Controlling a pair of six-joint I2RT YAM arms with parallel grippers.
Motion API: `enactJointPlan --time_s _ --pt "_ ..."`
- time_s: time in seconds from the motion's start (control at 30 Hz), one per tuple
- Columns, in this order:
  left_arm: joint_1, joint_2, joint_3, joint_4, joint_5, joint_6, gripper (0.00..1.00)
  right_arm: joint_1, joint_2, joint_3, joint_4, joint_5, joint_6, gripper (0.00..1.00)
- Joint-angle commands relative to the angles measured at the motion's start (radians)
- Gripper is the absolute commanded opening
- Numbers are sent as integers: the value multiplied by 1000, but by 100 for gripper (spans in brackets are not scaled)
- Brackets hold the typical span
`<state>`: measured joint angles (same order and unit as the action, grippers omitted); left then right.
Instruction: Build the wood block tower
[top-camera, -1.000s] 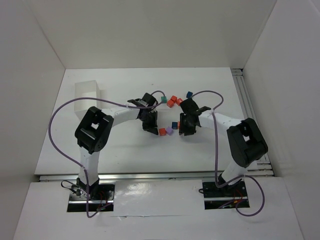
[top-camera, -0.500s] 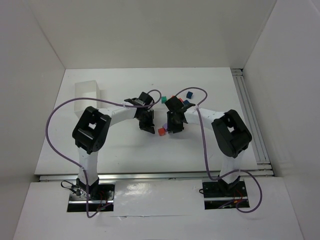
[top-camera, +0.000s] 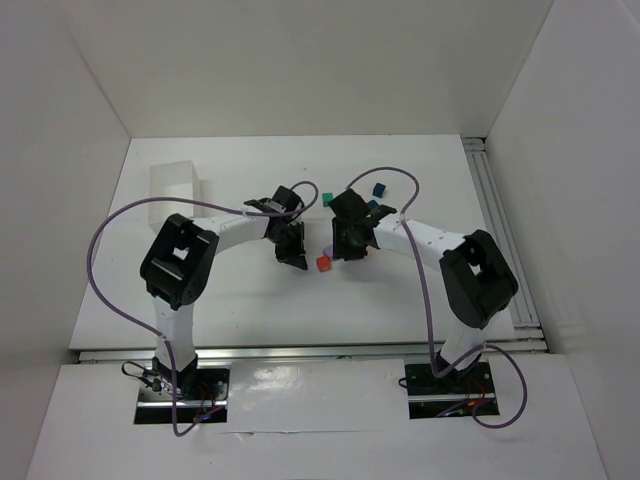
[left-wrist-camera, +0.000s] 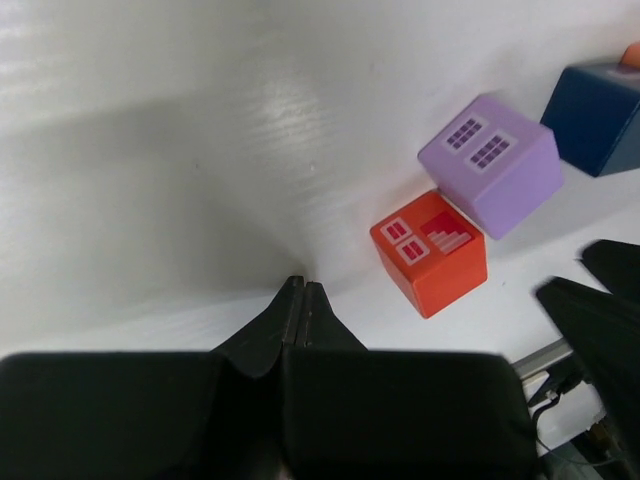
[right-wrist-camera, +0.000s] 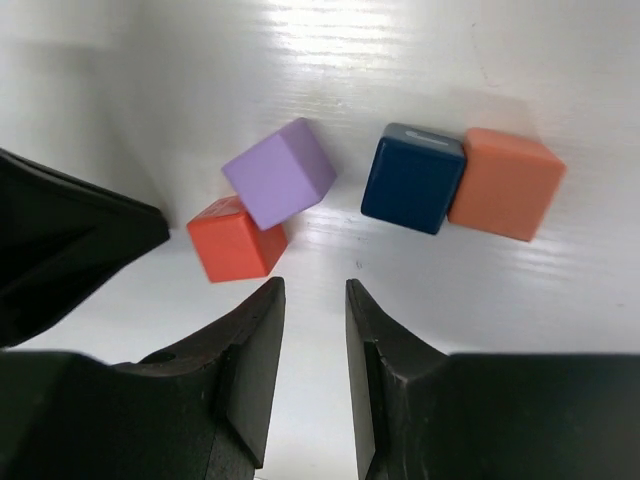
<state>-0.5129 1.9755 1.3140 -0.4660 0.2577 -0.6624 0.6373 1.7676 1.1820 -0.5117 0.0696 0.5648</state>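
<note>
In the right wrist view, wood blocks lie loose on the white table: a red one (right-wrist-camera: 238, 240) touching a purple one (right-wrist-camera: 280, 172), then a dark blue one (right-wrist-camera: 413, 178) against an orange one (right-wrist-camera: 505, 183). None rests on another, and no tower is in view. My right gripper (right-wrist-camera: 315, 290) is open and empty, just short of the gap between the two pairs. My left gripper (left-wrist-camera: 302, 285) is shut on nothing, its tips on the table left of the red block (left-wrist-camera: 430, 250) and purple block (left-wrist-camera: 490, 165). From above, a teal block (top-camera: 327, 199) and another dark blue block (top-camera: 379, 188) lie farther back.
A white rectangular tray (top-camera: 172, 185) stands at the back left. A metal rail (top-camera: 500, 215) runs along the table's right edge. White walls enclose the table. Both wrists sit close together around the red block (top-camera: 323, 263), with purple cables looping above them.
My right arm has swung left, bringing its gripper over the block cluster and closer to the left gripper. The left gripper has shifted slightly left. Neither gripper's jaws have changed.
</note>
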Motion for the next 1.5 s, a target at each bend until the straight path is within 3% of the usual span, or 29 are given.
enactJointPlan --time_s 0.0,0.3,0.67,0.9,1.1,1.47 --pt "-4 -24 -36 -3 21 -23 0 -2 -85 -10 -36 45 23 38" --pt "-52 -24 -33 24 51 -112 0 -91 -163 -10 -88 116 23 51" --pt "-42 57 90 -11 9 -112 0 -218 -214 -50 -97 107 -49 52" --pt "-24 57 90 -11 9 -101 0 -268 -163 -45 -76 -16 -106 52" --pt "28 -3 36 -33 -58 -83 0 -151 -109 74 -79 9 -192 55" --pt "165 -193 -98 -42 -67 -36 0 13 182 356 -140 75 -276 64"
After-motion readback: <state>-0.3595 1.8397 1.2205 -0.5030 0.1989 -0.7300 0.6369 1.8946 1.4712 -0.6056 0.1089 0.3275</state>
